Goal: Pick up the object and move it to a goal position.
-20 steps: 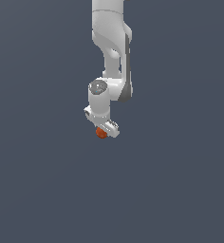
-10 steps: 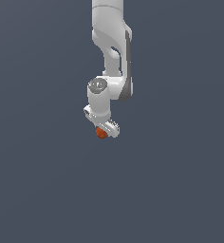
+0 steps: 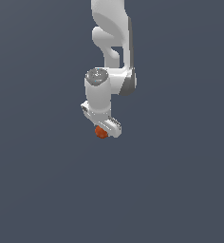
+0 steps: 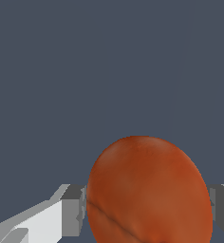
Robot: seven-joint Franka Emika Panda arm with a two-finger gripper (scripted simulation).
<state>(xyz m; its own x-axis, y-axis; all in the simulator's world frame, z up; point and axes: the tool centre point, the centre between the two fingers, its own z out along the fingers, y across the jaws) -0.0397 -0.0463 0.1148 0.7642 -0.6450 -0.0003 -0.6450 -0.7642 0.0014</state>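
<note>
The object (image 3: 101, 132) is a small orange-red smooth ball held at the tip of my white gripper (image 3: 102, 132) in the exterior view, below the arm's wrist. In the wrist view the object (image 4: 149, 190) fills the space between the two grey fingers (image 4: 74, 210), which press against both of its sides. My gripper is shut on it. No surface touches the object from beneath that I can see.
Plain dark grey-blue background surrounds the arm (image 3: 111, 42) in both views. No other objects, containers or edges show.
</note>
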